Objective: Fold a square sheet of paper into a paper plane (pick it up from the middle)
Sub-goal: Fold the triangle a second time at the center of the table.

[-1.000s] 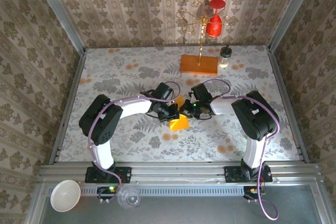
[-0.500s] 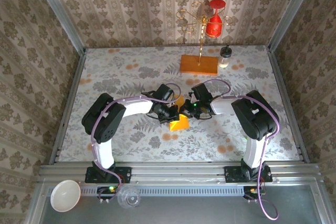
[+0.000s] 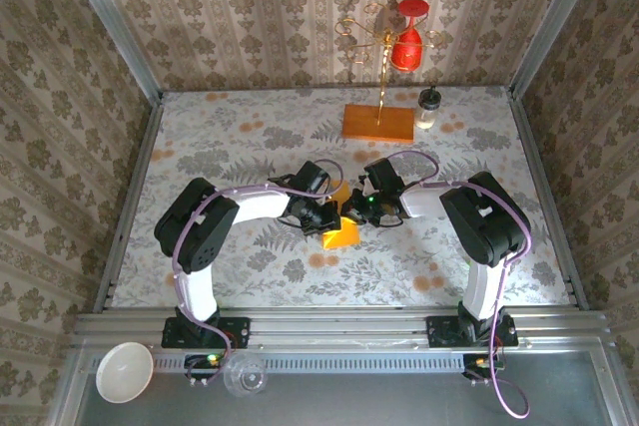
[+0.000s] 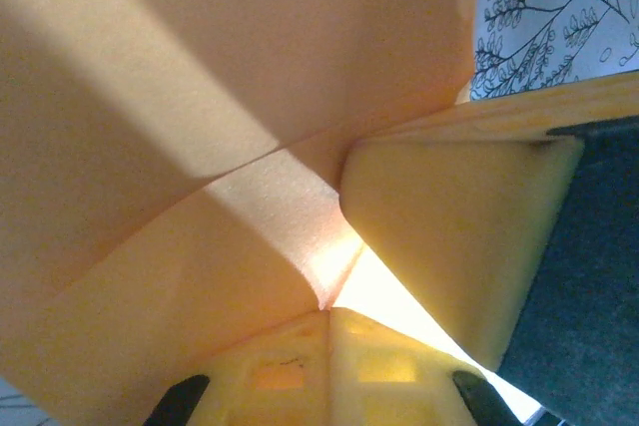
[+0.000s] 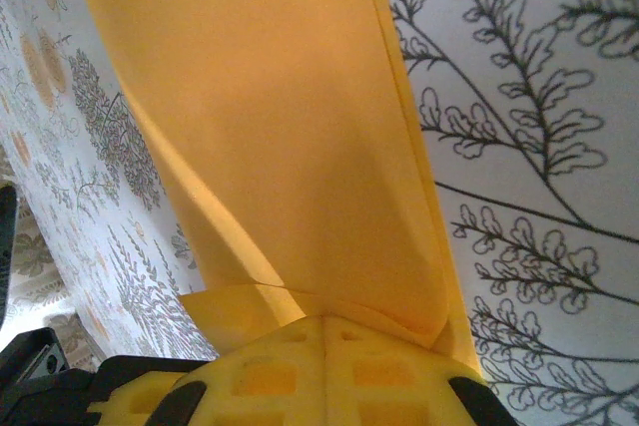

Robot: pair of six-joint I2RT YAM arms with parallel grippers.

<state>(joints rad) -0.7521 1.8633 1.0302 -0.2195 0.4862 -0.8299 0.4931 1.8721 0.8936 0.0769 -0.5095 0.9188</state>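
While both arms are reaching in from the near edge, the left gripper (image 3: 322,218) and right gripper (image 3: 352,213) are each pinching fully closed on the square sheet of paper (image 3: 342,235) at mid-table. The sheet is showing creased flaps, so folding seems under way, though it is not yet forming a pointed dart. Farther back, the wooden block (image 3: 377,124) is standing well apart.

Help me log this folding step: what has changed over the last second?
The left arm swung its elbow slightly rightward, toward the table's centre. Nothing was taken hold of or let go: both arms' jaws stayed shut on the paper sheet. The right arm and the wooden block kept their places.
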